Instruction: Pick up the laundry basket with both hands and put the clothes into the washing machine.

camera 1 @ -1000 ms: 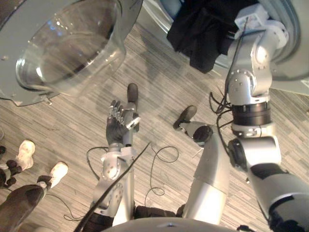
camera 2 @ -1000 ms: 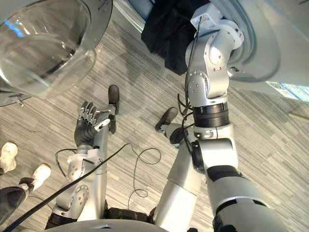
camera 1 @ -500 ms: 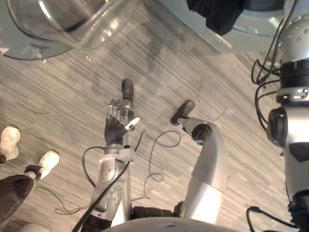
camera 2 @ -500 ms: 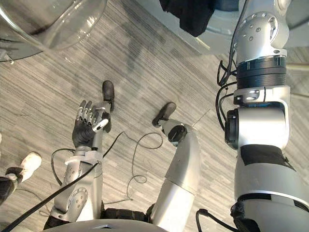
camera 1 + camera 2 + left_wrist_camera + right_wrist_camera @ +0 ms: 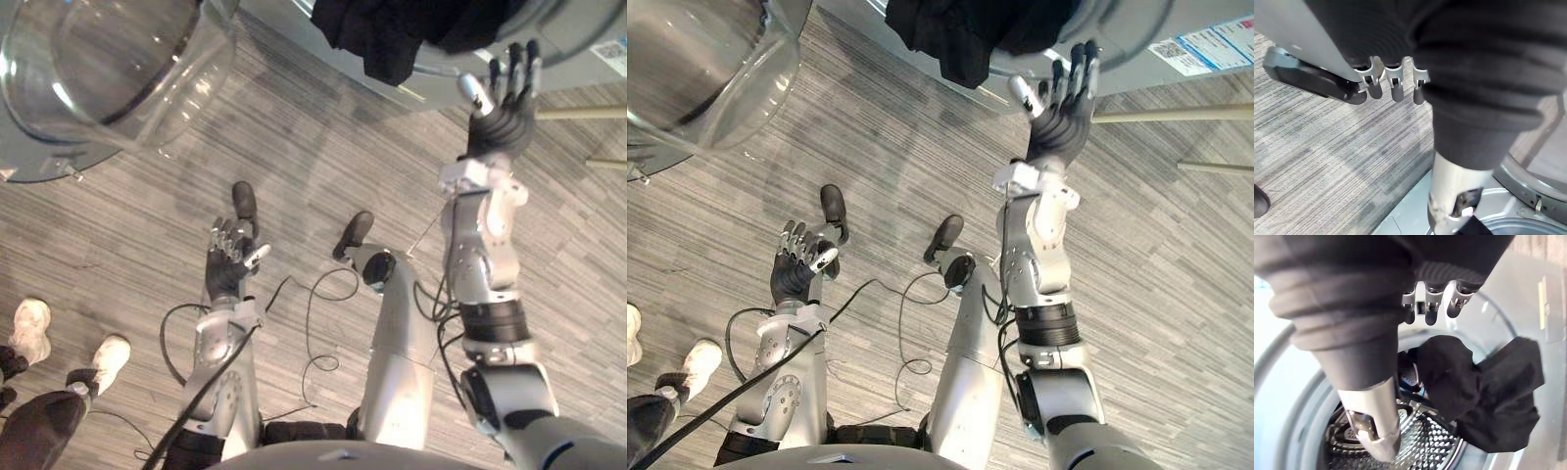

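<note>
A black garment (image 5: 392, 34) hangs out of the washing machine's opening over its grey rim (image 5: 431, 86). In the right wrist view the black garment (image 5: 1484, 396) drapes across the mouth of the perforated drum (image 5: 1420, 443). My right hand (image 5: 505, 113) is raised just below and right of that cloth, open with straight fingers (image 5: 1432, 301) and holding nothing. My left hand (image 5: 231, 262) hovers low over the floor near the middle, palm down, fingers relaxed and empty.
The washer's round glass door (image 5: 118, 69) stands swung open at the upper left. A person's white shoes (image 5: 29, 328) and dark trouser leg (image 5: 39, 431) are at the lower left. Two pale bars (image 5: 1176, 116) cross the striped floor at the right.
My right hand has come back out of the drum opening and its fingers have straightened, leaving the black garment draped over the rim. The view has shifted. My left hand stays as it was.
</note>
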Robot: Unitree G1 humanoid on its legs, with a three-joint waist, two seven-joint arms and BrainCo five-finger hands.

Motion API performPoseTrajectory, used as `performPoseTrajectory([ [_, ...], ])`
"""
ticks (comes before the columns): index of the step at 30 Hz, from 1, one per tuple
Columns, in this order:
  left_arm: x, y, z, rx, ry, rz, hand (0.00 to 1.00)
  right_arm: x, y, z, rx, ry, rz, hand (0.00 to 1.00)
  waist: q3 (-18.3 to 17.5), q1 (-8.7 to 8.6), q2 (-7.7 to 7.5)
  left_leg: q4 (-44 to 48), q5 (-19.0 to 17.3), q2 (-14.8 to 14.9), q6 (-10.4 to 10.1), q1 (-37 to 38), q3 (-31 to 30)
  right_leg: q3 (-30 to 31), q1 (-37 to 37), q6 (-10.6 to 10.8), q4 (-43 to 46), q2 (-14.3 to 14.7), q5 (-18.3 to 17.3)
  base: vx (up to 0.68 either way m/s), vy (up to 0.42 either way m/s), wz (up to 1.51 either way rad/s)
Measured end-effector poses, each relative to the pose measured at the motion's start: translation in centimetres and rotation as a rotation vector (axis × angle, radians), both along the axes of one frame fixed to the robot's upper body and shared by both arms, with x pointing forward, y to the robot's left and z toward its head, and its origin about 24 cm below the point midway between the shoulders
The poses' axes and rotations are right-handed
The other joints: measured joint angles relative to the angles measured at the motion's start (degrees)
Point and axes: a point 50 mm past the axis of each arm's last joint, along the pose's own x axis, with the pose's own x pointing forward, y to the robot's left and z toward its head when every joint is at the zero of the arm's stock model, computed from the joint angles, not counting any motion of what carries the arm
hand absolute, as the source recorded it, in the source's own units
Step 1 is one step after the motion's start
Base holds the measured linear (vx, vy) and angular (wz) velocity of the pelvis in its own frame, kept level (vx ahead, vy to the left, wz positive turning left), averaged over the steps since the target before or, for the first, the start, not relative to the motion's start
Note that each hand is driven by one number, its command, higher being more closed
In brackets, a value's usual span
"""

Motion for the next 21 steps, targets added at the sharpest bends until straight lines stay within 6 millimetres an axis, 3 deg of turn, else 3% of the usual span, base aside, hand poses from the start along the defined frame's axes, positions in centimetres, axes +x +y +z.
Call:
performPoseTrajectory([
  [8,0.1,0.1,0.0,0.015,-0.006,0.003,0.0,3.8,-0.5,-1.5,-0.016,0.191,-0.048,0.0,0.02,0.72,0.08,-1.72,1.39,0.51,-0.75,-0.01,-1.43,-1.53,0.06,-1.15,0.0,0.78,-0.67,-0.02,-0.06,0.02],
  [12,0.2,-0.1,0.2,-0.009,-0.009,0.011,0.0,4.3,-0.9,-1.3,0.004,0.205,-0.066,0.0,0.04,1.39,0.13,-1.67,1.37,0.53,-0.77,-0.07,-1.51,-1.6,0.06,-1.1,0.07,0.78,-0.8,-0.01,-0.046,0.02],
  [15,0.2,-0.2,0.2,-0.017,-0.009,0.018,0.0,4.4,-0.2,-2.1,0.042,0.226,-0.044,0.0,0.04,1.48,0.14,-1.69,1.33,0.54,-0.81,-0.09,-1.58,-1.68,0.1,-1.05,0.08,0.78,-0.95,-0.01,-0.04,0.01],
  [20,0.2,-0.3,0.2,-0.022,-0.007,0.018,0.0,3.1,0.6,-8.5,0.168,0.401,-0.041,0.0,0.03,1.79,0.16,-1.65,1.15,0.15,-1.04,0.19,-1.94,-2.31,0.67,-1.07,1.16,0.11,-2.03,-0.01,-0.054,0.12],
  [21,0.2,-0.2,0.2,-0.022,-0.004,0.019,0.0,2.2,0.6,-11.0,0.186,0.473,-0.057,0.0,0.03,1.7,0.19,-1.59,1.22,-0.12,-1.1,0.74,-2.32,-2.71,1.4,-1.16,1.74,-0.28,-2.58,0.0,-0.071,0.19],
])
